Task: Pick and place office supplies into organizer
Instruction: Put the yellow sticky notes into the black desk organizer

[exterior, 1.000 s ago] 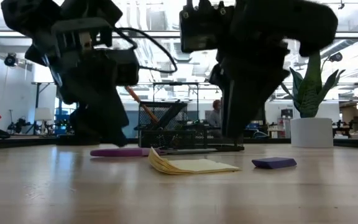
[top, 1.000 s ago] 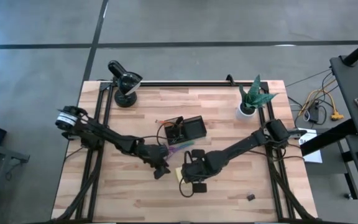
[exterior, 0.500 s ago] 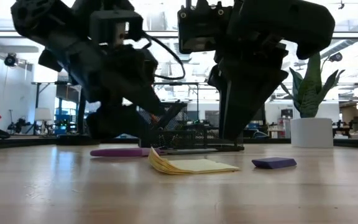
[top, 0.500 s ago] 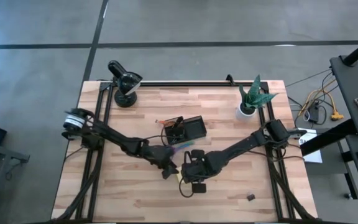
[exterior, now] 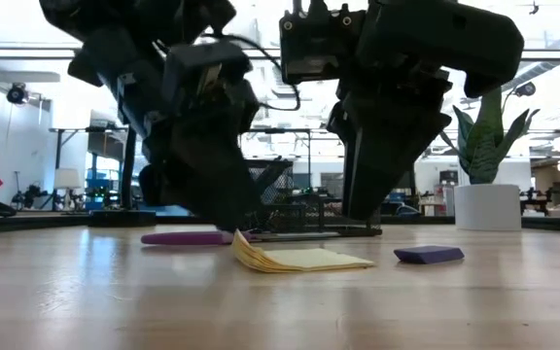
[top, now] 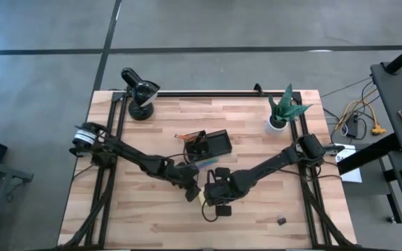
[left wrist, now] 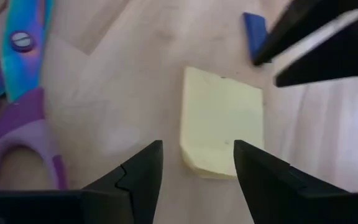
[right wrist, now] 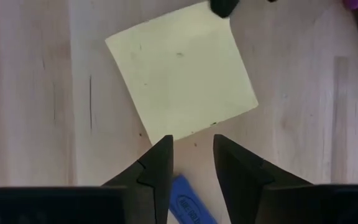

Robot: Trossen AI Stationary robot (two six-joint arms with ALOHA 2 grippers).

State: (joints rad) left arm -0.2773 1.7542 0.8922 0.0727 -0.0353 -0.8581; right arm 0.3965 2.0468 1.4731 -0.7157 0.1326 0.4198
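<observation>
Change: left gripper (top: 191,193) is arriving at the sticky-note pad (top: 202,196); a second ago it was sitting farther toward the table's left, beside the scissors. Right gripper (top: 216,202) is spreading slightly wider than then.
Pad: lying flat on the table (top: 257,139) in front of the organizer (top: 210,146), between both grippers, gripped by neither.
Left gripper state: fingers partly open, grasping nothing, straddling one pad corner in the left wrist view (left wrist: 221,122).
Right gripper state: fingers parted, nothing between them, hovering over another pad corner (right wrist: 182,74).
Low view only: pad's (exterior: 299,259) left edge is curling up off the wood; small purple block (exterior: 429,255) is lying just beside it.
Left wrist only: purple-handled scissors (left wrist: 14,106) are lying near the pad, apart from it.
High view only: desk lamp (top: 139,91) and potted plant (top: 285,109) are standing at the far corners.
</observation>
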